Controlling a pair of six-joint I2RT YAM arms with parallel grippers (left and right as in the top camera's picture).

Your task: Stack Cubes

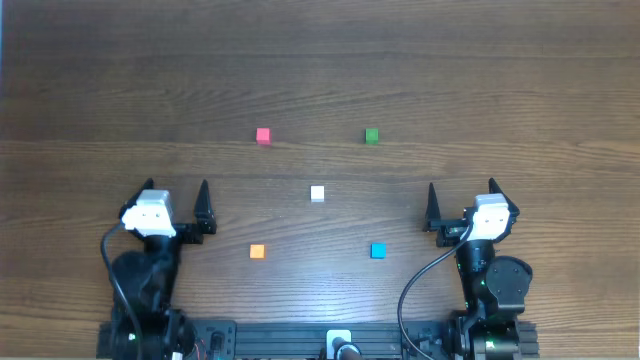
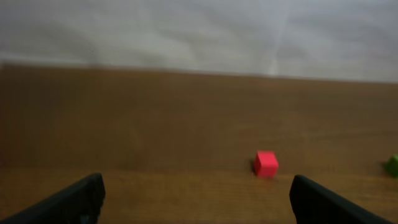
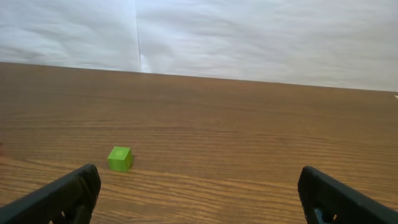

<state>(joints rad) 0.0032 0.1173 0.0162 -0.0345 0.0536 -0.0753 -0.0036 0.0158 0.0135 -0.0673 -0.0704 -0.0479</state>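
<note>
Five small cubes lie apart on the wooden table (image 1: 320, 60): a pink cube (image 1: 263, 135), a green cube (image 1: 372, 135), a white cube (image 1: 317, 193), an orange cube (image 1: 257, 251) and a blue cube (image 1: 377, 250). My left gripper (image 1: 176, 190) stands open at the lower left, nothing between its fingers; the pink cube (image 2: 266, 164) lies ahead of it, with the green cube (image 2: 392, 165) off to one side. My right gripper (image 1: 462, 188) stands open at the lower right, also empty, with the green cube (image 3: 120, 158) ahead of it.
A white wall or sheet (image 3: 249, 37) rises behind the table's far edge. Both arm bases stand on a black rail (image 1: 330, 340) at the near edge. Bare wood surrounds the cubes on all sides.
</note>
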